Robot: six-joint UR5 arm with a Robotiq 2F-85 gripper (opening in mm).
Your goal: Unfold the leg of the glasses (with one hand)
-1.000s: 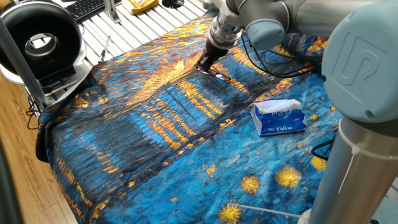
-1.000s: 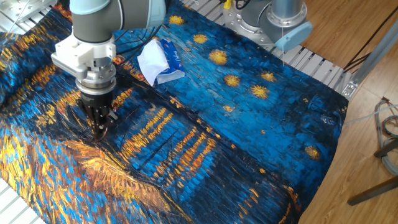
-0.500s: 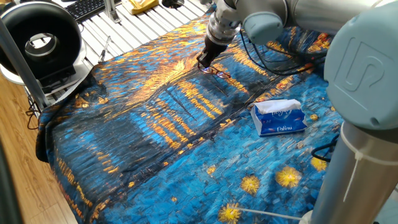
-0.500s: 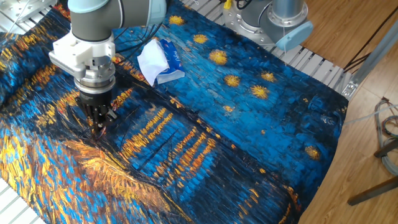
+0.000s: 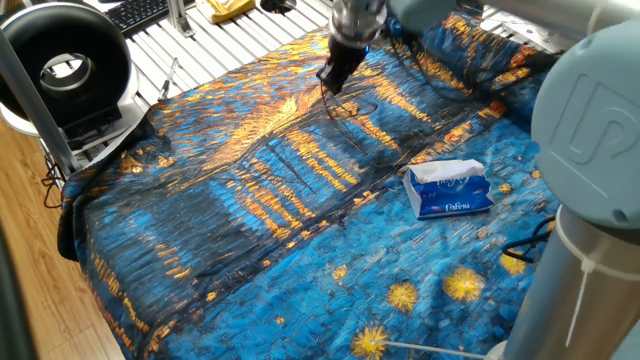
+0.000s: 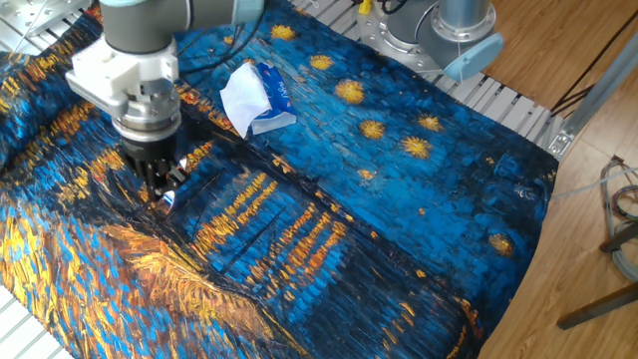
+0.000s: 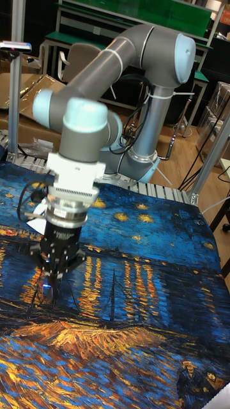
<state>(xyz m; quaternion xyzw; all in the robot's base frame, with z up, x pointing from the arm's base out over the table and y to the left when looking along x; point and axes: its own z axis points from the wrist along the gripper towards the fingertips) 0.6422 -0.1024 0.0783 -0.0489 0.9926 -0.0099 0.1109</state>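
Note:
The glasses [image 5: 357,106] are a thin dark wire outline hanging above the painted tablecloth [image 5: 250,210], just right of and below my fingertips. My gripper [image 5: 328,85] points down at the cloth near the far edge, its fingers pressed close together on the leg, a thin wire running from the tips toward the frame. In the other fixed view the gripper [image 6: 162,191] hides most of the glasses; only a pale lens glint [image 6: 168,200] shows beside the tips. In the tall fixed view the gripper [image 7: 48,289] has a small bluish glint between its fingers.
A blue tissue pack [image 5: 450,190] lies on the cloth to the right, also seen as the tissue pack [image 6: 256,98] behind the gripper. A black round device [image 5: 65,65] stands at the left edge and a keyboard [image 5: 140,12] lies behind. Cables [image 5: 430,85] trail over the cloth by the arm.
The gripper has moved almost straight up, away from where the glasses lay. The glasses frame shifted slightly after it.

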